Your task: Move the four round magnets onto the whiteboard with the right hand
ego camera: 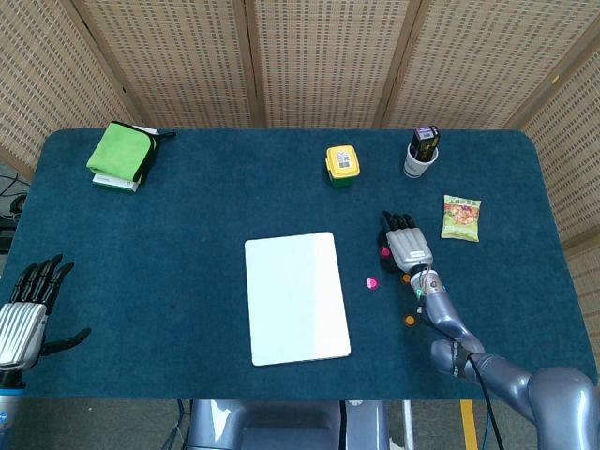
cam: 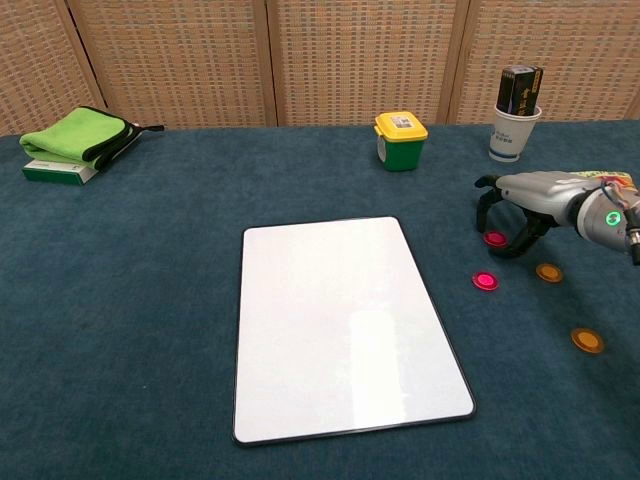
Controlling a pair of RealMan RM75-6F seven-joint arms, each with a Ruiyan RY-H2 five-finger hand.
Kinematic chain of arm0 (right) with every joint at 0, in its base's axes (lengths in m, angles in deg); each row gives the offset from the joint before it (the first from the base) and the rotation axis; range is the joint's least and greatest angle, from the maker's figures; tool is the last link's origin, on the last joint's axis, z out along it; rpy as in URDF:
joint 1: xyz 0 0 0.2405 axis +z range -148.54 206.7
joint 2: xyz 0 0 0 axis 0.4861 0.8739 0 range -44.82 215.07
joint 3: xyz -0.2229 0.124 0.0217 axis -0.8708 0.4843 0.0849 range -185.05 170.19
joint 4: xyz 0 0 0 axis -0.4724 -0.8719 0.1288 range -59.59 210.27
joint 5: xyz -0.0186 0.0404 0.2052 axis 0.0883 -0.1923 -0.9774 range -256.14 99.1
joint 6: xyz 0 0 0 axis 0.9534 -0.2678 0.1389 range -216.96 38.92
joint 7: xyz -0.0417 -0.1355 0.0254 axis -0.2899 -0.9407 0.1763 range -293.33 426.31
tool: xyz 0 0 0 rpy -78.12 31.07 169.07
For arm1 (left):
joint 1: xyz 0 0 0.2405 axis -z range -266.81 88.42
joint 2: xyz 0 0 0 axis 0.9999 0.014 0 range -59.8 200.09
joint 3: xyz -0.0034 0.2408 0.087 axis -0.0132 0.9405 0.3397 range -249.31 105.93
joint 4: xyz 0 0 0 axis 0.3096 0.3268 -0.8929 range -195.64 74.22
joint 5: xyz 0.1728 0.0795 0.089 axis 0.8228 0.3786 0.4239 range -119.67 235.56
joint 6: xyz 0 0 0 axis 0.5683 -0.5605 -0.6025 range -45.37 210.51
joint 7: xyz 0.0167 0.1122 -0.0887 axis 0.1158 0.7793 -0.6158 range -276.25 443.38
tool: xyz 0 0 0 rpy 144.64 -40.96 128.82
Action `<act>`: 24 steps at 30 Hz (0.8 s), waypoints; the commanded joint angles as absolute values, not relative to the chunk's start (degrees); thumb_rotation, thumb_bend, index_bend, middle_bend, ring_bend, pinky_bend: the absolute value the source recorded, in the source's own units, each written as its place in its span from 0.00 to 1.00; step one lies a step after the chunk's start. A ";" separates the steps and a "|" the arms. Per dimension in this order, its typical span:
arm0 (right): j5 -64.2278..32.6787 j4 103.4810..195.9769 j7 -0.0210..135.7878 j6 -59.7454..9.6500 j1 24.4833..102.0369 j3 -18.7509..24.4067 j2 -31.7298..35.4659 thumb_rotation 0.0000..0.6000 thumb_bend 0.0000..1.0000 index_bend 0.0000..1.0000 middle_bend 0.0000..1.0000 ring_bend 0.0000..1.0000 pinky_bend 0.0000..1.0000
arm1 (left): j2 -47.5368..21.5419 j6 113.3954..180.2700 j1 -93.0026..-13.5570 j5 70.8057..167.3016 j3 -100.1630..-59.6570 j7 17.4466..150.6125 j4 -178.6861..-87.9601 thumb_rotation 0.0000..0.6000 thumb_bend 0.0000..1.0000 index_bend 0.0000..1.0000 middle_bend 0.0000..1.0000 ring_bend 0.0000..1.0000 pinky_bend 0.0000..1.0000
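The whiteboard lies flat at mid-table. To its right lie two pink magnets and two orange ones. In the head view they show as pink magnets and orange magnets. My right hand arches low over the farther pink magnet, fingers on one side and thumb on the other, with a gap still showing. My left hand hangs with fingers spread over the table's near-left corner, holding nothing.
A green cloth on a book sits at the far left. A yellow container and a paper cup with dark items stand at the back. A snack packet lies right of the hand.
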State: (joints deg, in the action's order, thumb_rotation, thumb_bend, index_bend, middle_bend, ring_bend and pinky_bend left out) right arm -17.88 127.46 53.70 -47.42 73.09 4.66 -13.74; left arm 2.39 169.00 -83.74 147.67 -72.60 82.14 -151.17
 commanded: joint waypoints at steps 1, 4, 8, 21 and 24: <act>-17.60 127.47 53.81 -47.11 73.11 4.67 -13.81 1.00 0.40 0.58 0.00 0.00 0.00 | 2.44 168.91 -83.73 147.57 -72.59 82.12 -151.25 1.00 0.00 0.00 0.00 0.00 0.00; -17.17 127.85 53.76 -46.66 73.08 4.60 -13.61 1.00 0.40 0.60 0.00 0.00 0.00 | 2.46 168.88 -83.72 147.52 -72.59 82.09 -151.33 1.00 0.00 0.00 0.00 0.00 0.00; -16.22 129.39 53.65 -45.52 72.95 4.49 -12.91 1.00 0.40 0.63 0.01 0.00 0.00 | 2.52 168.85 -83.71 147.51 -72.58 82.04 -151.46 1.00 0.00 0.00 0.00 0.00 0.00; -17.93 143.03 47.00 -45.96 79.31 8.70 -10.24 1.00 0.40 0.63 0.01 0.00 0.00 | 2.72 168.43 -83.47 147.62 -72.46 81.60 -151.68 1.00 0.00 0.00 0.00 0.00 0.00; -20.14 144.11 43.98 -46.05 81.23 9.28 -11.38 1.00 0.40 0.63 0.01 0.00 0.00 | 2.72 168.42 -83.48 147.56 -72.48 81.57 -151.70 1.00 0.00 0.00 0.00 0.00 0.00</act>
State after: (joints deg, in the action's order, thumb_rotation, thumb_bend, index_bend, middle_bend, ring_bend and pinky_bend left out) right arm -18.44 142.64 46.18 -45.67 79.38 8.35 -10.76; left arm 2.72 168.43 -83.48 147.55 -72.48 81.57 -151.70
